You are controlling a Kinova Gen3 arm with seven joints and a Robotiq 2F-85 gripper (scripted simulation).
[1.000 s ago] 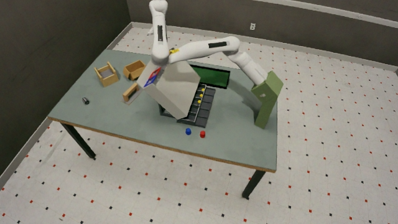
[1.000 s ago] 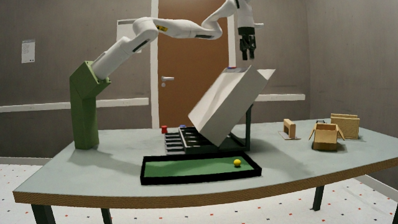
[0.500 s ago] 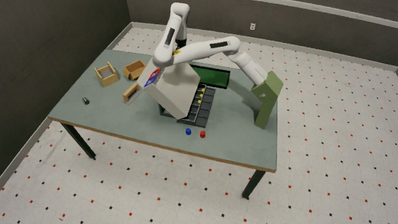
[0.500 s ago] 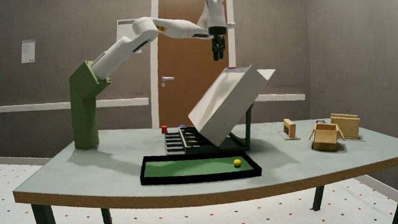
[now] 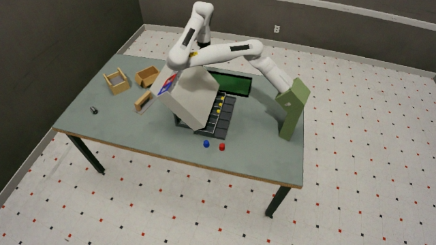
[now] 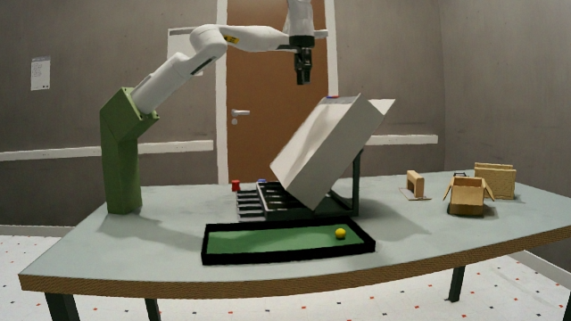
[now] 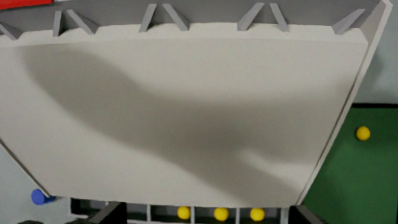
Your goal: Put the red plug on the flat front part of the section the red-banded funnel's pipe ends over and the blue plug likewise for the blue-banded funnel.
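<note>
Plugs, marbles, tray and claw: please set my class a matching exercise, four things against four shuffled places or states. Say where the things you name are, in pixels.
1. Red plug (image 5: 222, 147) (image 6: 235, 185)
2. Tray (image 5: 235, 84) (image 6: 285, 259) (image 7: 380, 165)
3. Claw (image 6: 303, 83)
4. Blue plug (image 5: 206, 143) (image 7: 39, 197)

A. open, above the table
B. green inside, black rim
C. on the table, nearer the green arm stand (image 5: 289, 112) (image 6: 120, 156)
D. on the table, farther from that stand

Pairs: 1-C, 2-B, 3-A, 4-D

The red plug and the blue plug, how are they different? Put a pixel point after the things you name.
The red plug (image 5: 222, 147) (image 6: 235, 185) is red, but the blue plug (image 5: 206, 143) (image 7: 38, 197) is blue. In the top view, the red plug sits farther right, nearer the green arm stand (image 5: 289, 119) (image 6: 120, 169), than the blue plug. Both are small and on the table (image 5: 136, 136) (image 6: 147, 267).
</note>
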